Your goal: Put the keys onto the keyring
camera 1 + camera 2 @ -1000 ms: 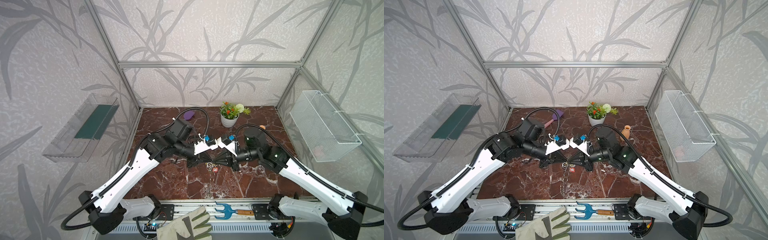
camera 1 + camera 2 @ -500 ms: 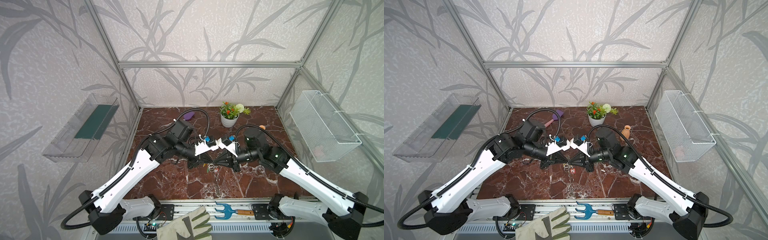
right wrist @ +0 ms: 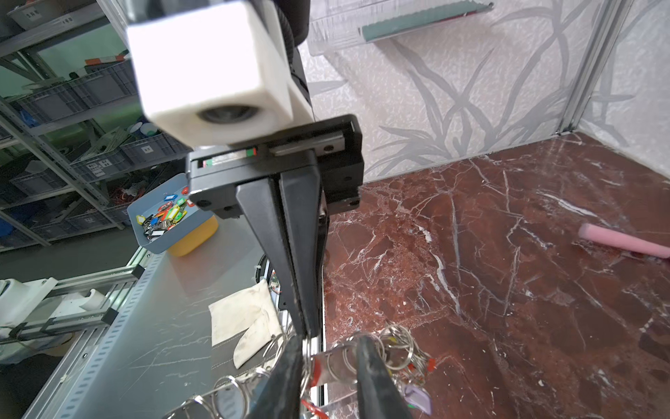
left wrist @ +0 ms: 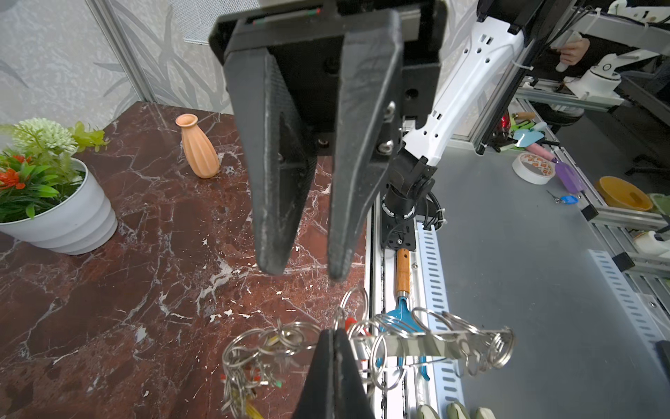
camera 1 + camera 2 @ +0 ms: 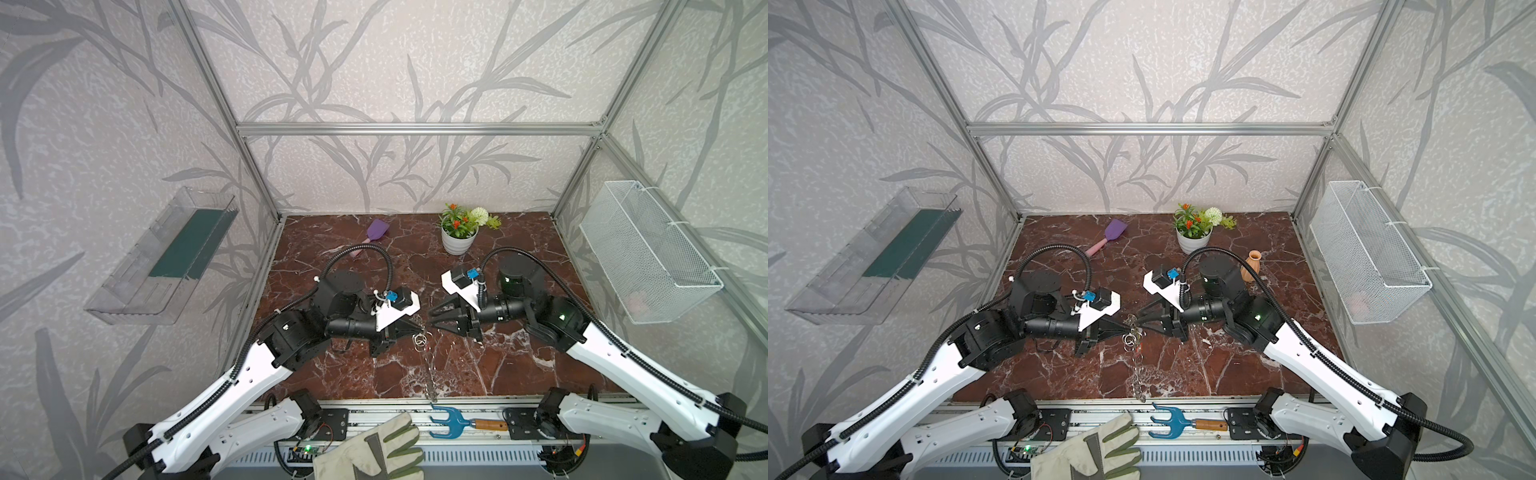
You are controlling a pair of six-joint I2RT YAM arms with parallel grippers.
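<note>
My left gripper [image 5: 419,327] is shut on the keyring [image 4: 417,344], a grey band fringed with silver rings. From the pinch the band [image 5: 1138,365] runs toward the table's front edge in both top views. Several keys [image 4: 250,366], red, yellow and green, hang in a bunch of rings on the other side of the left gripper [image 4: 333,332]. My right gripper [image 3: 328,341] faces it and is open, its fingers on either side of a stretch of the band. A lilac key [image 3: 418,395] hangs just beyond. In a top view the right gripper [image 5: 430,318] almost touches the left one's tips.
A white flower pot [image 5: 458,243] and an orange vase [image 5: 1252,266] stand at the back. A purple spatula [image 5: 376,230] lies at the back left. A blue hand rake [image 5: 451,422] and a glove [image 5: 374,453] rest on the front rail. A wire basket [image 5: 648,257] hangs on the right wall.
The right gripper's jaws have opened and it has risen a little, and the two wrists no longer touch. The left gripper has stayed shut on the keyring.
</note>
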